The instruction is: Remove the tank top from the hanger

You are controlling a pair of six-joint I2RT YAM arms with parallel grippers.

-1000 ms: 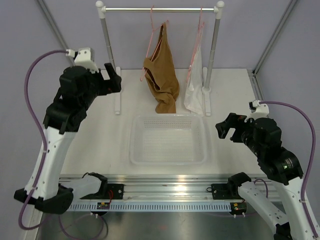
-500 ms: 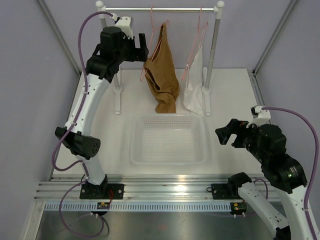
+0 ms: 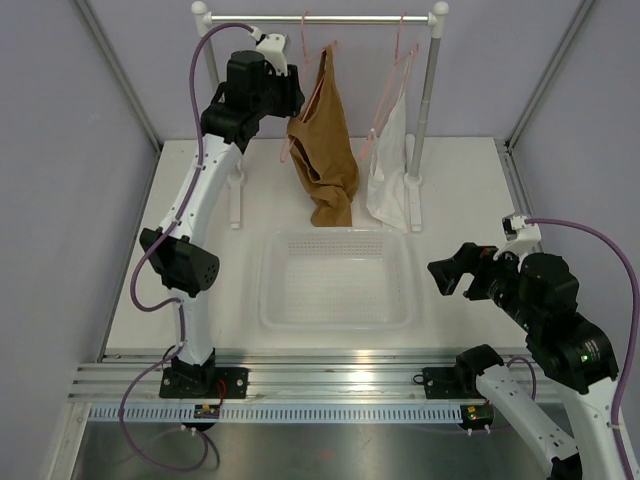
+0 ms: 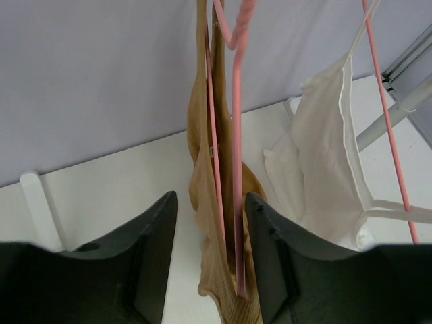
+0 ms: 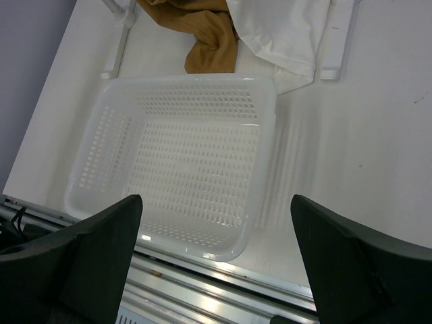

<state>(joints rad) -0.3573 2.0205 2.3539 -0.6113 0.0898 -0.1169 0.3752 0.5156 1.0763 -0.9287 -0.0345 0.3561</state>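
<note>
The tan tank top [image 3: 322, 150] hangs limp on the pink hanger [image 3: 299, 92], which hooks over the rail. My left gripper [image 3: 290, 95] is raised to the hanger's left side. In the left wrist view the tank top [image 4: 201, 202] and the hanger wire [image 4: 237, 169] run down between the two fingers of the left gripper [image 4: 210, 197]. The jaws are narrowed: the right finger is close against the wire and a gap shows beside the left one. My right gripper [image 3: 447, 272] hovers wide open and empty, to the right of the basket.
A white garment [image 3: 390, 170] hangs on a second pink hanger [image 3: 398, 60] right of the tank top. The silver rail [image 3: 250, 18] stands on two white posts. A white perforated basket [image 3: 337, 322] sits in front of the rack.
The left arm swung over from the table's left to the hanger, and its jaws have narrowed around the tank top and wire. The right gripper drifted slightly higher.
</note>
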